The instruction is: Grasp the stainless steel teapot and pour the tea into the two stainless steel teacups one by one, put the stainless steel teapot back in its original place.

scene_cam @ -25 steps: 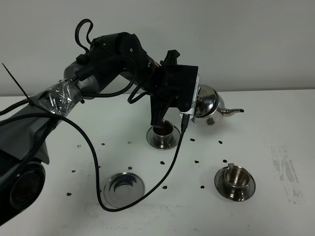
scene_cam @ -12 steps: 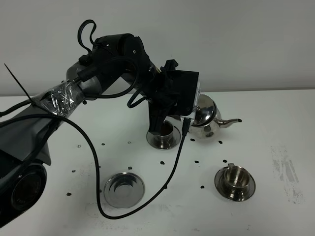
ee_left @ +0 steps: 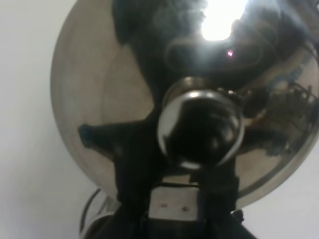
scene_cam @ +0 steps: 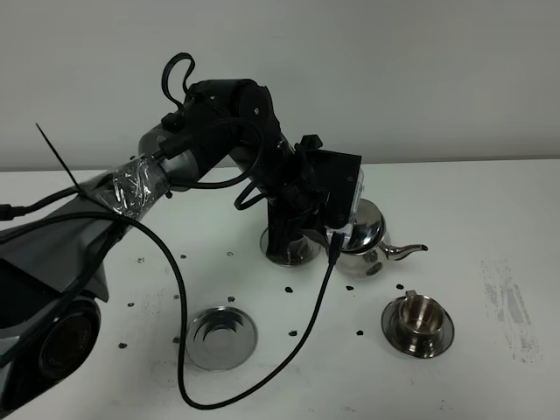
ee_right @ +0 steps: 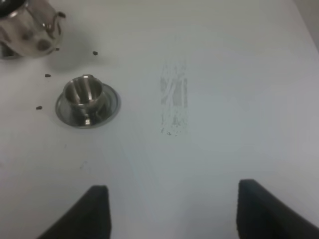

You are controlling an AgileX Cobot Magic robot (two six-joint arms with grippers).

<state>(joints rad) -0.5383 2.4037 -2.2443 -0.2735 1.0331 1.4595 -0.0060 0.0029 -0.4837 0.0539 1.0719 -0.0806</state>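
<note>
From the high camera, the black left arm [scene_cam: 219, 122] reaches across the white worktop [scene_cam: 490, 201]. The left arm's jaws are clamped on the squat mirror-polished steel teapot [scene_cam: 366, 238]. The pot sits roughly upright and low, with its thin spout [scene_cam: 407, 250] pointing right. It is just right of the far small steel teacup [scene_cam: 282, 248], which the arm half hides, and behind the near small steel teacup [scene_cam: 418, 317] on its round saucer [scene_cam: 444, 334]. The shallow empty steel saucer [scene_cam: 221, 336] lies apart at front left.

In the left wrist view, the pot's domed lid [ee_left: 94, 89] and round knob [ee_left: 199, 127] fill the frame. The dark jaws are closed tight at its edge.

In the right wrist view, the right arm's jaws stand wide apart, holding nothing, over bare worktop. The near teacup and the teapot lie beyond them.
</note>
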